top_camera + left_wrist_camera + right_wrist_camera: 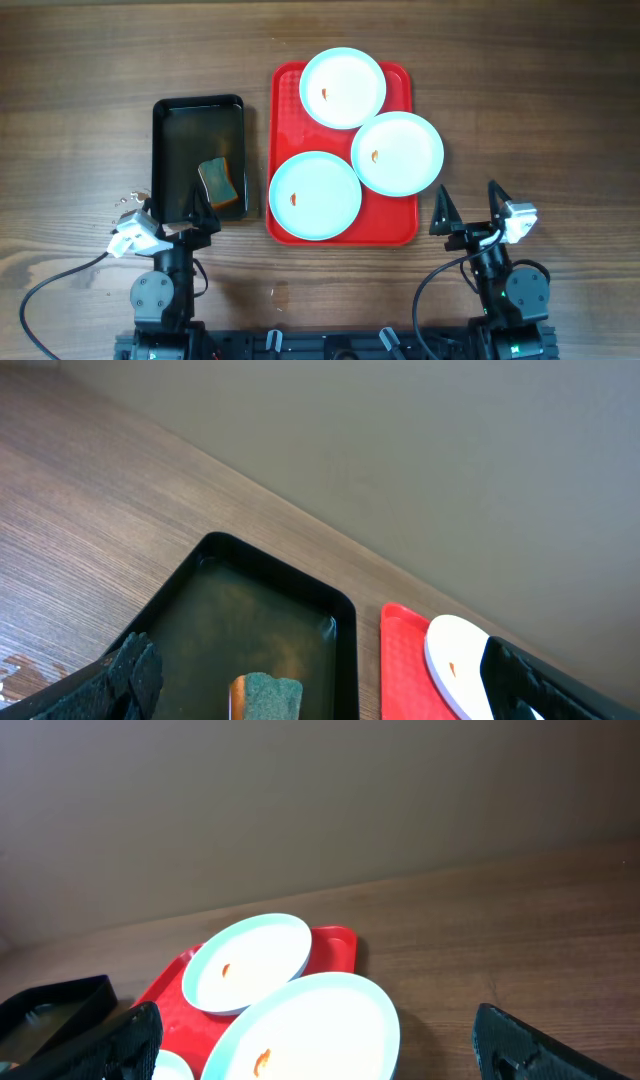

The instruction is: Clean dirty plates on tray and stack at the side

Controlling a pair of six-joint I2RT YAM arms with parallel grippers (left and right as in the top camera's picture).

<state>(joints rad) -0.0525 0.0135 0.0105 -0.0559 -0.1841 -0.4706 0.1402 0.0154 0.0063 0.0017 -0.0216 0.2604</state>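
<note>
Overhead: both arms raised, three plates on the tray

Overhead, the left gripper and right gripper hang high over a wooden table, both wide open and empty. Three orange-smeared plates lie on the red tray ahead, between the grippers. Left wrist: one black tray with one green sponge lies just ahead of the spread fingers. Right wrist: the plates lie ahead-left, with a plain wall behind.

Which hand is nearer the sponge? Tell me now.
Left. The left hand is at the black tray's near edge, right beside the sponge; the right hand is across the red tray from it.
</note>
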